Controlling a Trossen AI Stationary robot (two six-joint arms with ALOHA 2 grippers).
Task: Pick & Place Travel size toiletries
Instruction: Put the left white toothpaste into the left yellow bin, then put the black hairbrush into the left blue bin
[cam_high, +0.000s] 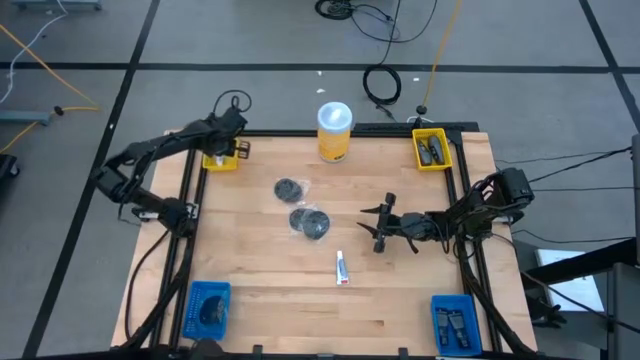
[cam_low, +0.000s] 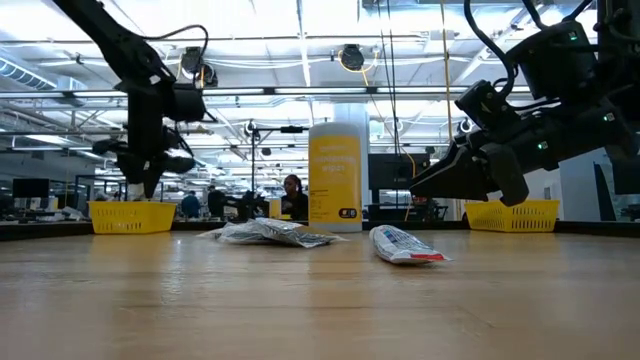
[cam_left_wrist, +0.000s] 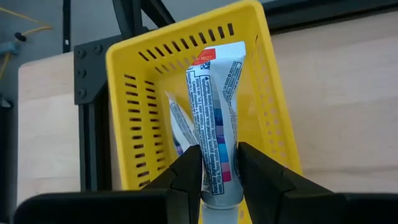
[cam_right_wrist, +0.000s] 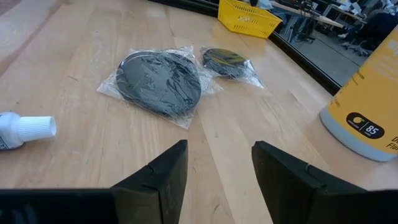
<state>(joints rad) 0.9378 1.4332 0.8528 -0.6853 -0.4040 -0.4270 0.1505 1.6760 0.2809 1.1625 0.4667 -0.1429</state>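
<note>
My left gripper (cam_left_wrist: 214, 177) hangs over the yellow basket (cam_left_wrist: 134, 93) at the table's far left corner, shut on a white tube with coloured print (cam_left_wrist: 211, 106). A second tube (cam_left_wrist: 179, 127) lies in that basket. My right gripper (cam_high: 380, 226) is open and hovers right of the table's middle, its fingers pointing left. Before it, three dark discs in clear wrappers (cam_right_wrist: 158, 81) (cam_right_wrist: 227, 60) lie flat on the wood. Another white tube (cam_high: 341, 268) rests on its side nearer the front edge; its cap (cam_right_wrist: 34, 127) shows in the right wrist view. My left gripper pinches the white tube between its two fingers near the narrow end (cam_left_wrist: 216, 180). The fingers come from above, pointing down. The tube points down into the basket, its wide red-banded end (cam_left_wrist: 205, 58) lowest. I cannot tell whether that end touches the basket's floor.
A tall yellow canister with a white lid (cam_high: 334, 130) stands at the far edge. A yellow basket with dark grey pieces (cam_high: 432, 148) sits at the far right corner. Blue bins occupy the near left (cam_high: 208, 305) and near right (cam_high: 452, 320) corners. Bare wood lies along the front.
</note>
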